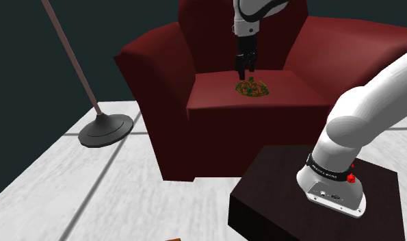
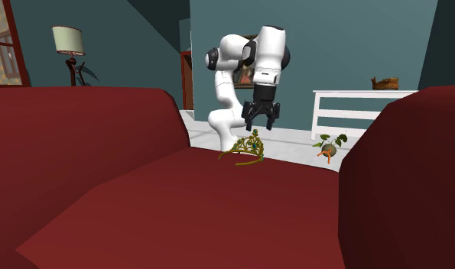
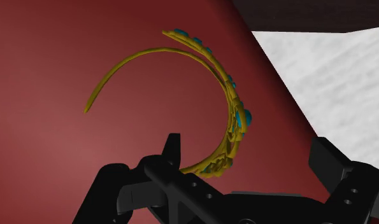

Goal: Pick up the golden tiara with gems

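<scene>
Dark teal walls close off the room behind a deep red armchair (image 1: 174, 103), which stands on a pale planked floor (image 1: 72, 198) next to the round base of a floor lamp (image 1: 104, 130). We see the golden tiara (image 1: 252, 89) lying on the armchair's seat cushion, roughly midway between the two armrests. The white arm rises from the dark stand (image 1: 297, 212) and comes down over the seat with its end effector (image 1: 245, 71) pointing straight at the cushion. The black fingers stand well apart, so we read the end effector as open with nothing clasped. In the second exterior view the end effector (image 2: 261, 122) hangs just above the tiara (image 2: 248, 147), and we cannot make out any contact between them. From the wrist view the tiara (image 3: 231, 105) is an open arc. Its thick front, set with blue-green gems, curves along the side nearest the seat's front edge, where the floor shows beyond. Its thin plain band sweeps round toward the deeper part of the cushion, and the gap in the ring opens away from the gems. One of the fingers (image 3: 172, 149) overlaps the lower end of the jewelled front, while the other stands wide of it on the floor side, so the gems lie between the two. In the shoulder view the tiara's longer span runs across the seat from armrest to armrest. Behind the arm, the second exterior view shows a white sideboard (image 2: 363, 107) against the wall, a small potted plant (image 2: 329, 147) on the floor and a shaded lamp (image 2: 67, 40).
</scene>
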Robot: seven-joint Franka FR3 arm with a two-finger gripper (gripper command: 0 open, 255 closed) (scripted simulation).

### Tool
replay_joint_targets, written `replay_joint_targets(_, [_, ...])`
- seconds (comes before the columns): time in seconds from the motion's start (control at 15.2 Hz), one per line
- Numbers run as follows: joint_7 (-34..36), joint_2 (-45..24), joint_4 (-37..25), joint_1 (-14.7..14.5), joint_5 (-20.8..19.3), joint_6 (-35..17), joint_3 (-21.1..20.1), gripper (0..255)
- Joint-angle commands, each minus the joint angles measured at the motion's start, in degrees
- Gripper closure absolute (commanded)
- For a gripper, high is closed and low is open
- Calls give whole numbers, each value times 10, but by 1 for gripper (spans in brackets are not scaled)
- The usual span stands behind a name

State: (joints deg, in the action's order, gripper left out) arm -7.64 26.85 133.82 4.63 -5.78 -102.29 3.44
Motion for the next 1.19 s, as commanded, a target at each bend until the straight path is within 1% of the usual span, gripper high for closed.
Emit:
replay_joint_targets(0.0, [0,-5,11,0,-1,-17,1,0])
replay_joint_targets(0.26, [3,-11,41,1,-3,-53,2,0])
replay_joint_targets(0.4, [3,-11,41,1,-3,-53,2,0])
replay_joint_targets(0.46, [3,-10,42,1,-3,-53,2,255])
replay_joint_targets(1.06, [3,-11,41,1,-3,-53,2,255])
replay_joint_targets(1.12, [2,-9,35,1,-2,-45,2,255])
